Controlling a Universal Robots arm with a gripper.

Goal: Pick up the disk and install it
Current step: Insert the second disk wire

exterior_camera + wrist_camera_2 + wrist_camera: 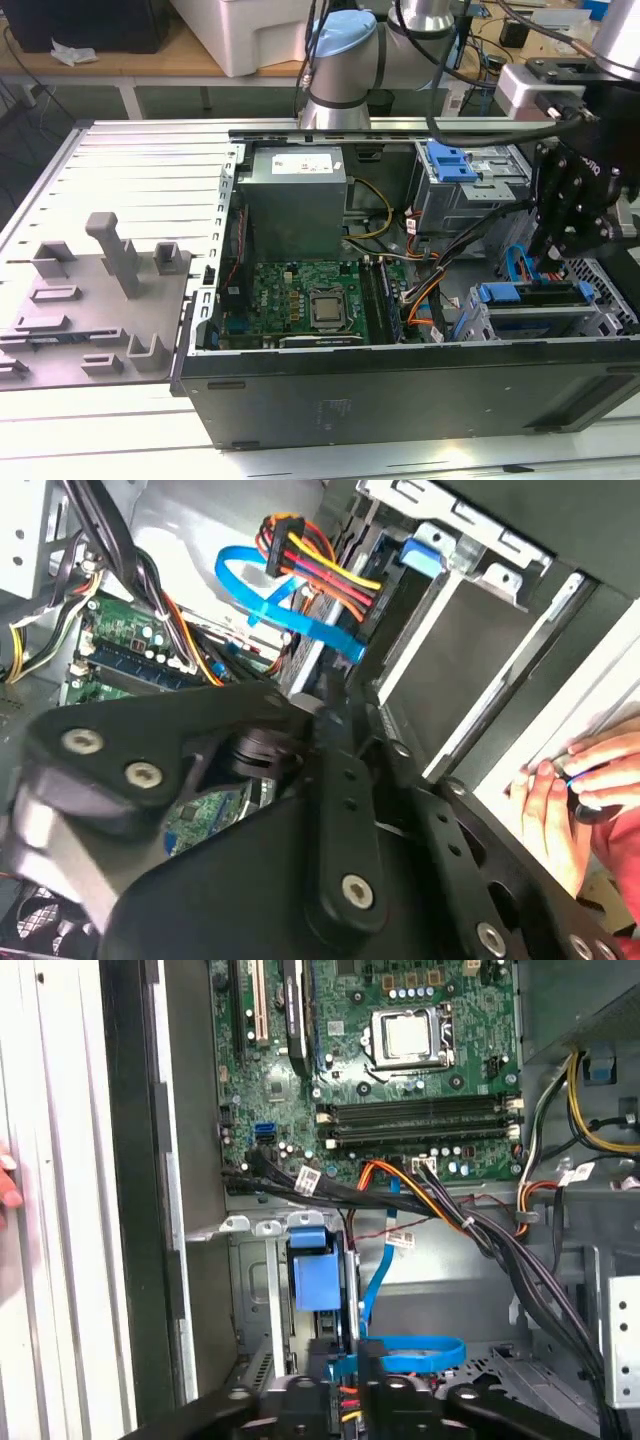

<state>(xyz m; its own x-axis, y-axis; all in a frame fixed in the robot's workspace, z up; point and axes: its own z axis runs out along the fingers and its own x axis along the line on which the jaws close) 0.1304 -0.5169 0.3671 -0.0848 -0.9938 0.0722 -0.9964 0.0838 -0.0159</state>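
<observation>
Black gripper [578, 205] hangs over the drive cage [530, 310] — finger state unclear, disk hidden.

The arm [340, 60] is built from silver-grey tubular segments with pale blue caps at the joints; black cables run along it. The gripper [578, 205] is matte black, assembled from flat linkage plates, with white markings on its housing at about 1 o'clock. In the second wrist view, the linkage bars [340, 810] carry round silver screw heads at each pivot. A white and black block [545, 85] is mounted on the wrist, with a black cable attached.
</observation>
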